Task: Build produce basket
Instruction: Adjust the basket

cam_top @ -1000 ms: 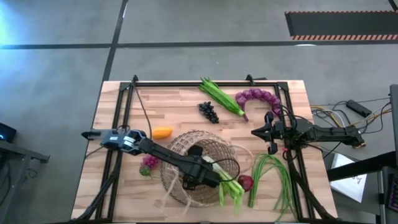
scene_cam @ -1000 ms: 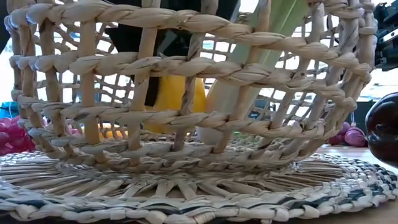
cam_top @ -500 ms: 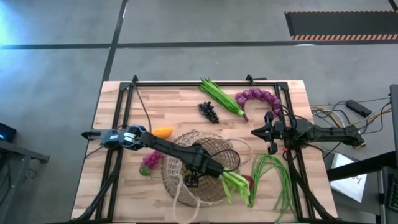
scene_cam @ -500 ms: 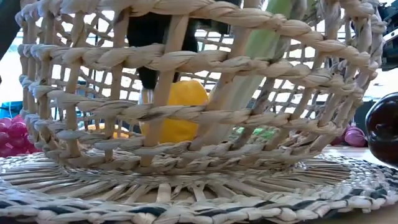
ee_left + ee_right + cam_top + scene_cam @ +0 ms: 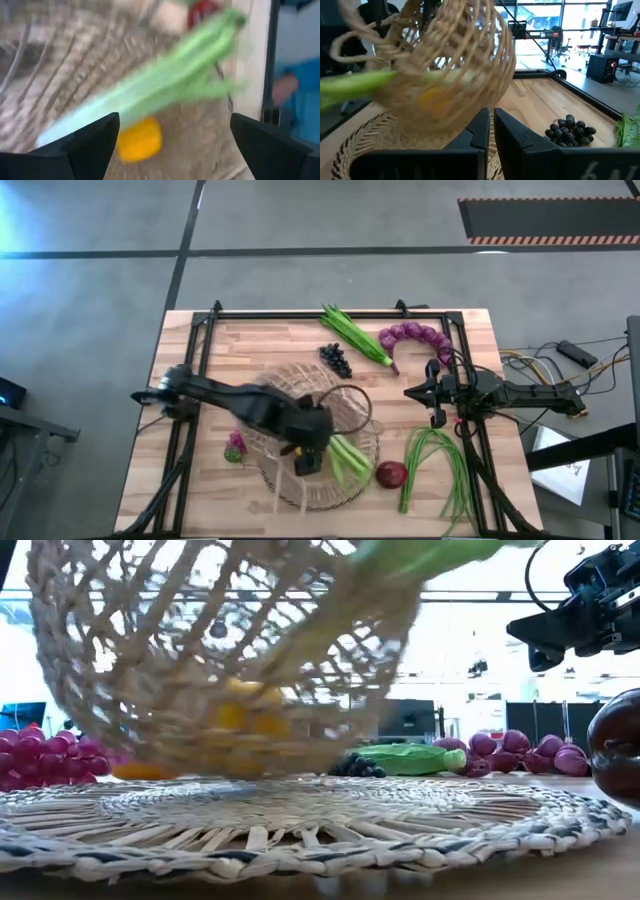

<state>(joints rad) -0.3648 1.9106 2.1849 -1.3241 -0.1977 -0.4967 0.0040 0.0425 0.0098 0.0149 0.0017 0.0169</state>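
Wooden surface (image 5: pixel 270 340) carries everything. Basket (image 5: pixel 300 405) is the biggest item, tan wicker, tilted and lifted off a flat round woven mat (image 5: pixel 325 485) at the near middle of the surface; low view shows the basket (image 5: pixel 220 650) clear above the mat (image 5: pixel 300 820), blurred. Inside the basket: a leek (image 5: pixel 345 458) with its green end sticking out over the rim toward the right, and a yellow-orange pepper (image 5: pixel 140 140) lying at the bottom beside the leek (image 5: pixel 150 85) in the left wrist view. Left arm reaches across into the basket; left claw (image 5: pixel 305 455) sits at the basket, fingers spread wide in its wrist view with the contents between and beyond them, cannot tell what it grips. Right arm waits at the right side, right claw (image 5: pixel 432 395) above the surface, fingers pressed nearly together in its wrist view. Green beans (image 5: pixel 440 470) lie in a long loop at the near right. Purple string of onions (image 5: pixel 415 337) curves along the far right edge. A leafy green vegetable lies on the far side just beside the string. Dark grapes (image 5: pixel 336 358) sit near the leafy green vegetable, apart from the basket. Purple grapes (image 5: pixel 236 446) lie left of the mat. Red onion (image 5: pixel 390 474) rests at the mat's right edge, next to the beans.
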